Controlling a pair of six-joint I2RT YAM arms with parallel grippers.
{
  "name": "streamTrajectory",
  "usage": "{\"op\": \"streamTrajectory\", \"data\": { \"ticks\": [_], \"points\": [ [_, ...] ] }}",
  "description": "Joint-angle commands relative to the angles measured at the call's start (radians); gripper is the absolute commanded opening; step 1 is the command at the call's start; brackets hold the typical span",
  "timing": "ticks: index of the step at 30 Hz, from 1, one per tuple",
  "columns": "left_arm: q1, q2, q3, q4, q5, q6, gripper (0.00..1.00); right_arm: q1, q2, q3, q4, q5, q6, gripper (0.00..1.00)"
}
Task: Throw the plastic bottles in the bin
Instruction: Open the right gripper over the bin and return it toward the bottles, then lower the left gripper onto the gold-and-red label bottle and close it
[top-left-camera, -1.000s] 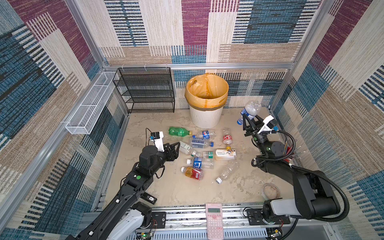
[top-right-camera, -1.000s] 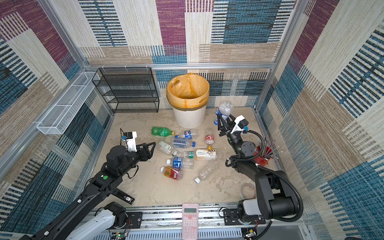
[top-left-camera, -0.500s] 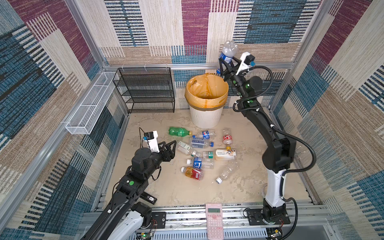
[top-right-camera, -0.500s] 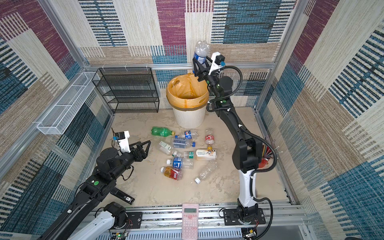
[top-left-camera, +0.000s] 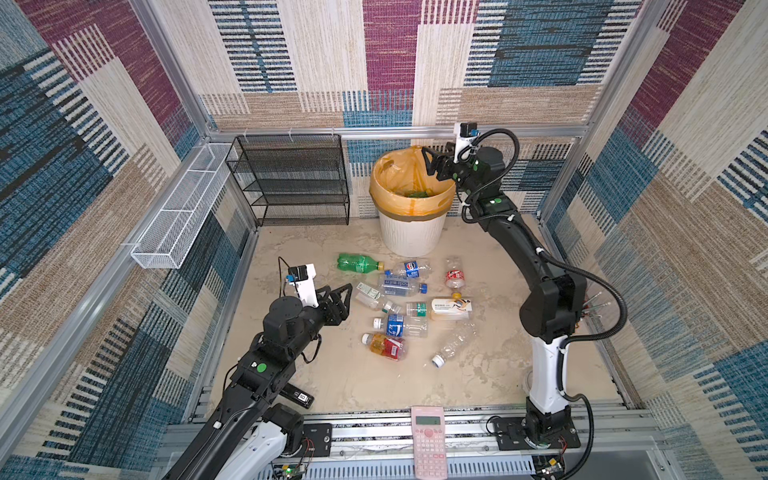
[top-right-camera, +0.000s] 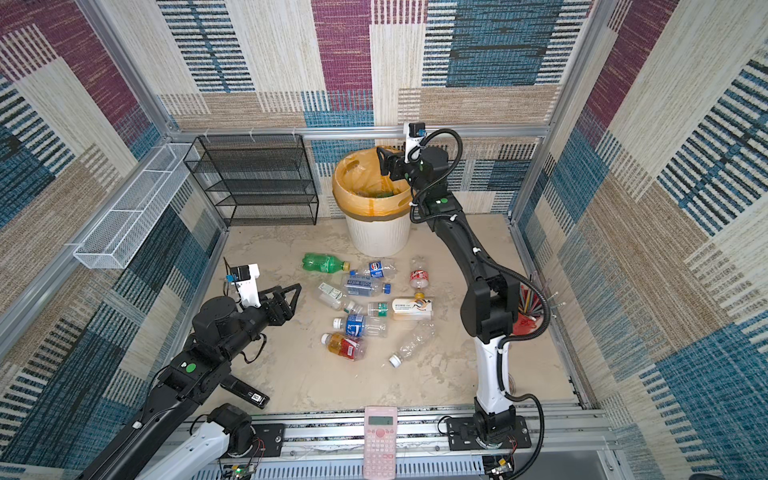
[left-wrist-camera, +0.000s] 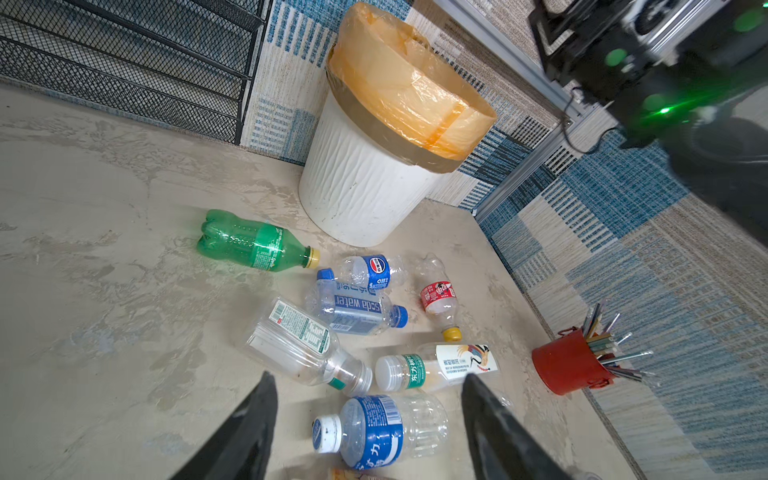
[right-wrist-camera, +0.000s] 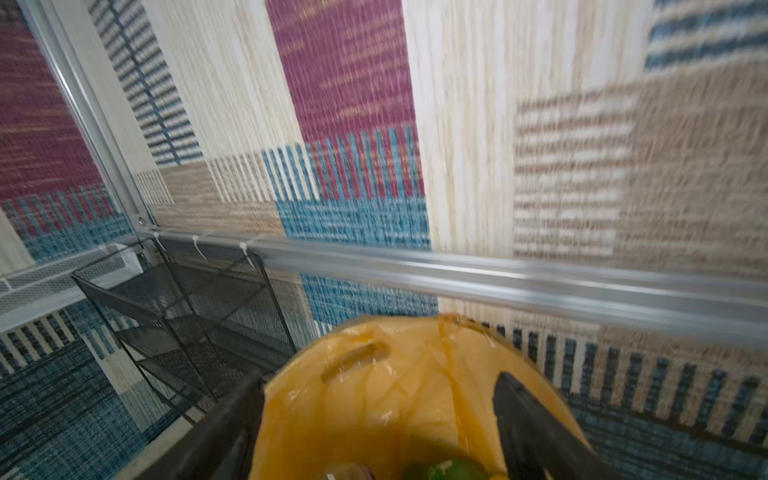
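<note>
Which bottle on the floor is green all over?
The yellow-capped bottle lying just in front of the bin, on the rack's side; the others are clear, cream or amber.

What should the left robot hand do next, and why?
Probably lower the left gripper onto the white-capped blue-labelled bottle. Its jaws stand open and empty, and that bottle lies right ahead between them. Meanwhile the right gripper hangs open over the bin.

Both top views look steeply down from high in front, sharing the whole table (top-left-camera: 353, 386). Left wrist view: low over the bottles (left-wrist-camera: 253, 243), facing the bin (left-wrist-camera: 365, 187). Right wrist view: just above the bin, facing the back wall (right-wrist-camera: 457, 124).
</note>
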Motion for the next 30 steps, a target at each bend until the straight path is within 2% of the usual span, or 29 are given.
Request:
{"op": "streamTrajectory", "data": {
  "ticks": [1,5,13,19,24,30],
  "points": [
    [0.001,0.001,-0.004,0.028,-0.004,0.03,0.71,0.003,-0.308,-0.125,0.174,-0.019,-0.037,0.85],
    [0.0,-0.002,-0.018,0.028,-0.007,0.026,0.71,0.003,-0.512,-0.463,0.249,0.008,-0.042,0.84],
    [0.0,0.031,-0.026,-0.004,-0.014,0.008,0.71,0.003,-0.832,-1.118,0.26,0.101,-0.002,0.79],
    [0.001,0.115,-0.02,-0.052,0.001,-0.034,0.7,0.003,-1.032,-1.496,0.225,0.152,0.083,0.75],
    [0.0,0.205,-0.014,-0.097,0.035,-0.079,0.7,0.003,-1.147,-1.63,0.083,0.193,0.151,0.74],
    [0.0,0.313,0.002,-0.177,0.086,-0.119,0.69,0.003,-1.191,-1.675,-0.052,0.203,0.216,0.73]
  ]
}}
